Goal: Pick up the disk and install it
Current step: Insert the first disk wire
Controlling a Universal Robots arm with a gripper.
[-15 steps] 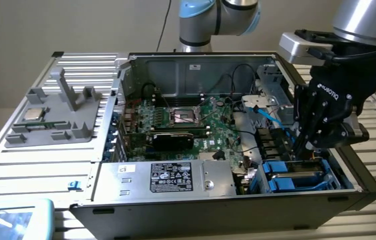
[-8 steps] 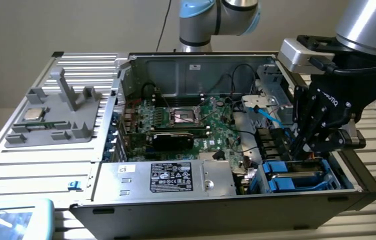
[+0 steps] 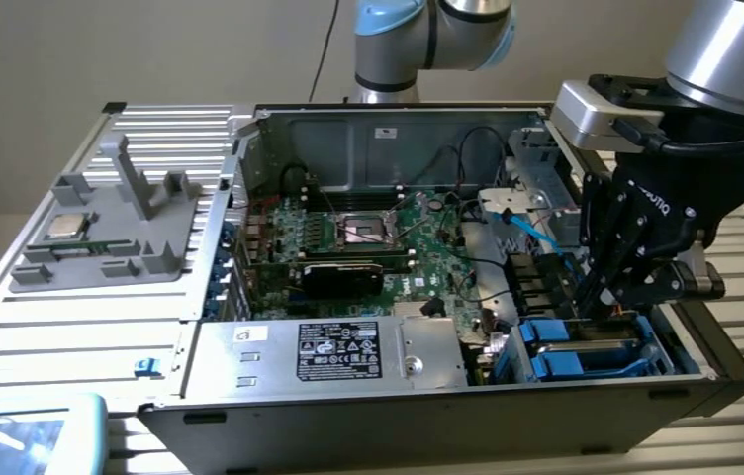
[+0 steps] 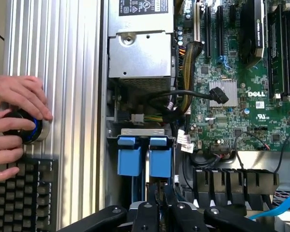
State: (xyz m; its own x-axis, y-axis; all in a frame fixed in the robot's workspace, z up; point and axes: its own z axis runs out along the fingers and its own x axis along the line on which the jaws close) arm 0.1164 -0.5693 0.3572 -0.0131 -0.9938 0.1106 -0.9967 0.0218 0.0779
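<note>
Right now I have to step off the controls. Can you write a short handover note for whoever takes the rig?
Gripper: shut, lowered into the drive bay at the corner of the open computer case on the exterior view's right.
Disk: two blue carriers stand side by side in that bay; the gripper is at the one nearer the motherboard, the other sits beside it. Whether the fingers grip it cannot be told.
Done: disk is off the table and in the bay slot.
Left: confirm it is fully seated, release.
Note: a person's hand rests on a knob beside a keyboard.
</note>
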